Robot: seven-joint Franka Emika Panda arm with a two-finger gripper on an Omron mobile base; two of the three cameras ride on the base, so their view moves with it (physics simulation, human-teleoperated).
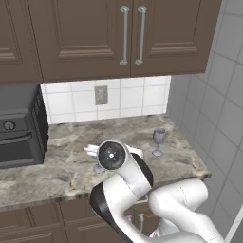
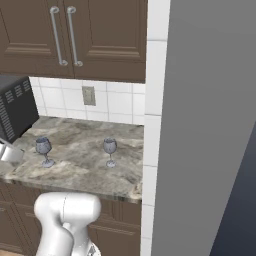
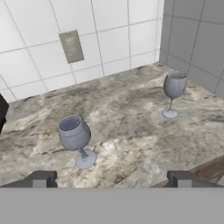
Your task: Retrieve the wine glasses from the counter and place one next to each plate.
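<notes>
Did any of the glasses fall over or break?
No, nothing looks wrong. Both wine glasses, the nearer one and the farther one, stand upright and whole on the counter, apart from each other, and nothing is spilled. The gripper is open, touching neither.

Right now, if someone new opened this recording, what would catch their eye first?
Two small clear wine glasses stand upright and apart on the marbled counter: the nearer glass towards the black appliance, the farther glass closer to the tiled corner. The robot's hand hovers open in front of them, holding nothing. Behind, a grey wall outlet sits in the white tiles under dark brown upper cabinets.
</notes>
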